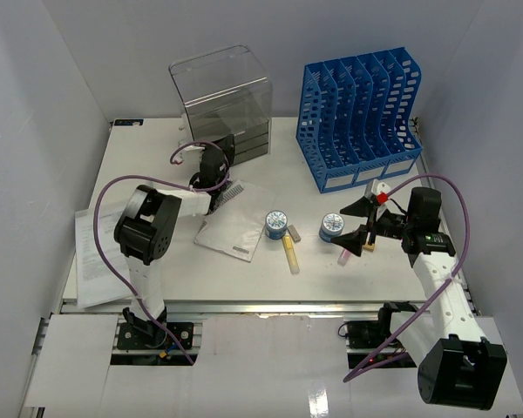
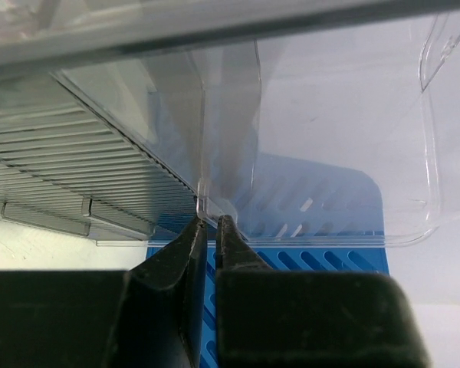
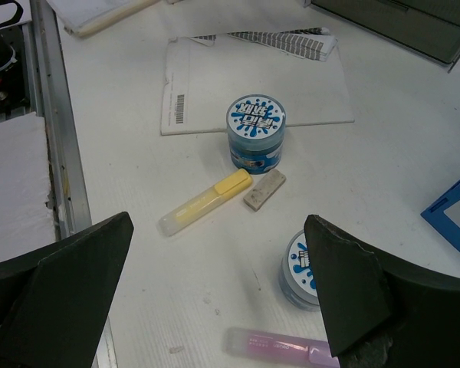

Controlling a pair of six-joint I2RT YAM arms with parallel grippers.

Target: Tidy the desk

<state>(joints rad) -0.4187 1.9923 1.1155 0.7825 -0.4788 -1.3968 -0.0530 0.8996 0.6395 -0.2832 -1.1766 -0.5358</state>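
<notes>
The white desk [image 1: 157, 148] holds two blue jars [image 1: 276, 225] [image 1: 332, 226], a yellow highlighter [image 1: 290, 254], a grey eraser [image 1: 294, 232], a pink highlighter [image 1: 342, 255] and loose papers [image 1: 234, 222]. My left gripper [image 1: 216, 161] is at the front of the clear drawer box [image 1: 222, 100]. In the left wrist view, the left gripper [image 2: 212, 222] is pinched on a small clear drawer tab [image 2: 212, 205]. My right gripper [image 1: 362, 222] hovers wide open and empty. In the right wrist view, the right gripper [image 3: 218, 291] is above the pink highlighter [image 3: 280, 345] and beside a jar [image 3: 299, 268].
A blue slotted file rack [image 1: 362, 117] stands at the back right. More paper sheets [image 1: 94, 257] overhang the desk's left edge. A small white and red part of my right arm is in front of the rack. The metal rail [image 3: 57, 153] runs along the front edge.
</notes>
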